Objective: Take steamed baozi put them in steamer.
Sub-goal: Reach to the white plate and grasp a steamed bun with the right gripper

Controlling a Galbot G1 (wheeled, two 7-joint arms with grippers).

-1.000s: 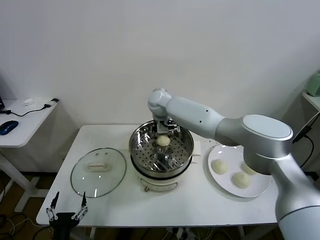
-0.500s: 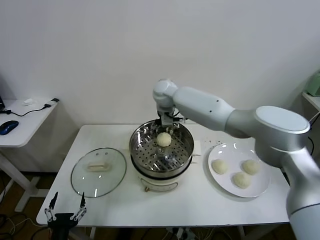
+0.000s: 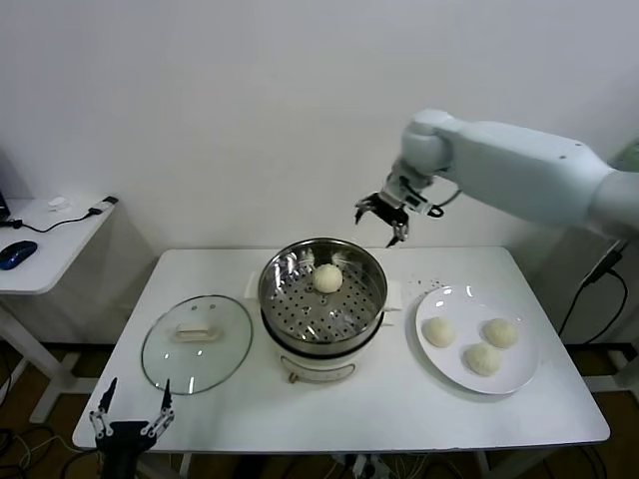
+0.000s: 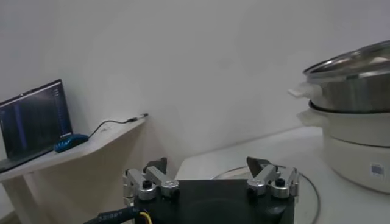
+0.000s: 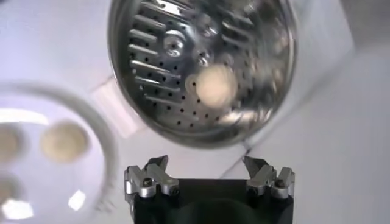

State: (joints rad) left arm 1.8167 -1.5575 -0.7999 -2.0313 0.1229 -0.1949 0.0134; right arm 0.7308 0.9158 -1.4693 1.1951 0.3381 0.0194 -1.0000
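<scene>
Now the right gripper (image 3: 384,218), open and empty, hangs above the shiny round steel steamer (image 3: 321,299) holding one cream-white bun (image 3: 326,278), while three buns (image 3: 481,358) wait on the flat white plate (image 3: 451,301) to its right, below.

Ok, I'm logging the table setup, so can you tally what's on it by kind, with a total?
Baozi: 4, one in the steamer, three on the plate
Steamer: 1
Glass lid: 1
White plate: 1
Total: 7
</scene>
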